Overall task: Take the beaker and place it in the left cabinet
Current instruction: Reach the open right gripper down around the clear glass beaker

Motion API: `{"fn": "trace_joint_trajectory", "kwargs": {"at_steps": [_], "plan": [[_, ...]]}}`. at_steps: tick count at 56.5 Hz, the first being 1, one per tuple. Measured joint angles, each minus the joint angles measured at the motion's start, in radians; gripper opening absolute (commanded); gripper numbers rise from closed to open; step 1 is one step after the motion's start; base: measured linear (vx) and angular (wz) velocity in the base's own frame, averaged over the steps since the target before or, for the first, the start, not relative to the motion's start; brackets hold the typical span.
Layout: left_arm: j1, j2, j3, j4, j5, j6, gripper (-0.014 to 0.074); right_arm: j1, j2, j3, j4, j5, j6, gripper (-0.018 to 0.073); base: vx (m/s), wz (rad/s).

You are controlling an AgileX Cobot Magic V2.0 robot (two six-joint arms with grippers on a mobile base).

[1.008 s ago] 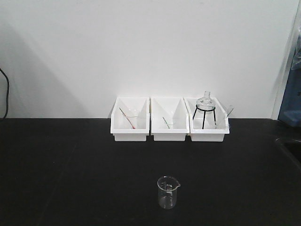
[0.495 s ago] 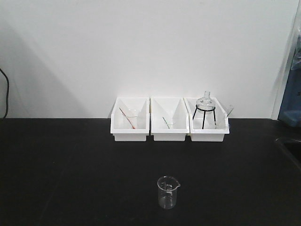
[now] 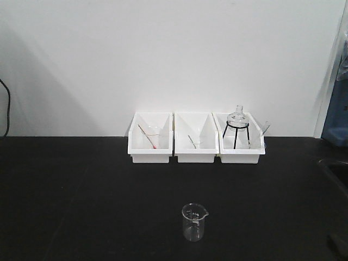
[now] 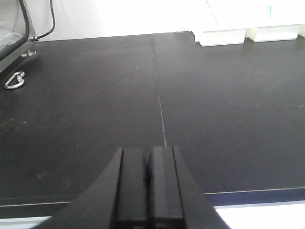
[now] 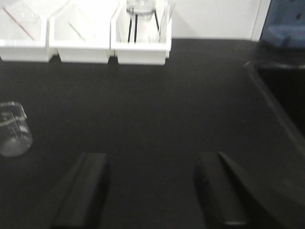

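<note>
The beaker, a small clear glass cylinder with a spout and white marks, stands upright on the black bench near the front centre. It also shows at the left edge of the right wrist view. My right gripper is open and empty, low over the bench, to the right of the beaker and apart from it. A dark bit of it shows at the bottom right of the front view. My left gripper is shut and empty over bare bench. The left cabinet is not clearly in view.
Three white bins stand in a row at the back wall. The right one holds a stoppered flask on a black tripod. A recessed sink edge lies at the right. A grey framed panel and a carabiner sit far left.
A dark part of my right gripper has come into the bottom right corner of the front view. The beaker has not moved.
</note>
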Motion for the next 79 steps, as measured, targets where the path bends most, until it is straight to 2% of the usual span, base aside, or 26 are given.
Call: {"fn": "trace_joint_trajectory", "kwargs": {"at_steps": [5,11,18,22,25,29,37,45,54,65,79], "plan": [[0.0,0.0,0.0,0.0,0.0,0.0,0.0004,0.0,0.099,0.0,-0.012,-0.096,0.0,0.0595,0.0,0.0],[0.0,0.0,0.0,0.0,0.0,0.0,0.0004,0.0,0.216,-0.002,-0.091,-0.248,0.0,0.0605,0.0,0.0],[0.0,0.0,0.0,0.0,0.0,0.0,0.0004,0.0,0.347,-0.024,-0.286,-0.459,0.012,0.0603,0.0,0.0],[0.0,0.0,0.0,0.0,0.0,0.0,0.0004,0.002,0.425,-0.052,-0.409,-0.535,0.037,0.0603,0.0,0.0],[0.0,0.0,0.0,0.0,0.0,0.0,0.0004,0.003,0.478,-0.079,-0.471,-0.571,0.054,0.0603,0.0,0.0],[0.0,0.0,0.0,0.0,0.0,0.0,0.0004,0.006,0.551,-0.122,-0.508,-0.601,0.07,0.0603,0.0,0.0],[0.0,0.0,0.0,0.0,0.0,0.0,0.0004,0.042,0.67,-0.215,-0.515,-0.618,0.108,0.0603,0.0,0.0],[0.0,0.0,0.0,0.0,0.0,0.0,0.0004,0.131,0.775,-0.305,-0.51,-0.617,0.105,0.0603,0.0,0.0],[0.0,0.0,0.0,0.0,0.0,0.0,0.0004,0.216,0.887,-0.404,-0.452,-0.598,0.105,0.0602,0.0,0.0],[0.0,0.0,0.0,0.0,0.0,0.0,0.0004,0.266,0.986,-0.495,-0.413,-0.532,0.109,0.0596,0.0,0.0],[0.0,0.0,0.0,0.0,0.0,0.0,0.0004,0.282,1.1,-0.611,-0.387,-0.51,0.139,0.0592,0.0,0.0]]}}
